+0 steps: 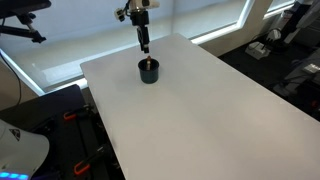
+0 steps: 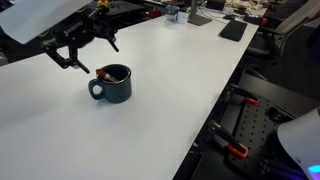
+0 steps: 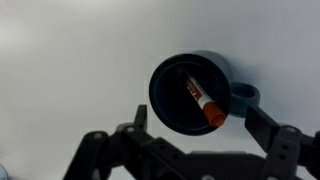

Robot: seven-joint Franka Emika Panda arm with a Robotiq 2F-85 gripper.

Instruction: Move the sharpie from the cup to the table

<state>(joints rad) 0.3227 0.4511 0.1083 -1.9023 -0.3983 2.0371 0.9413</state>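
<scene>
Smooth white rectangular tabletop [image 1: 220, 110] in a room with bright windows [image 1: 60, 45]. A reddish-orange marker pen [image 3: 203, 100], its label unreadable, lies slanted inside a small dark teal handled cup [image 3: 170, 100], with the handle at three o'clock. The black robot gripper [image 3: 195, 112] hovers above, fingers spread, holding nothing.
</scene>
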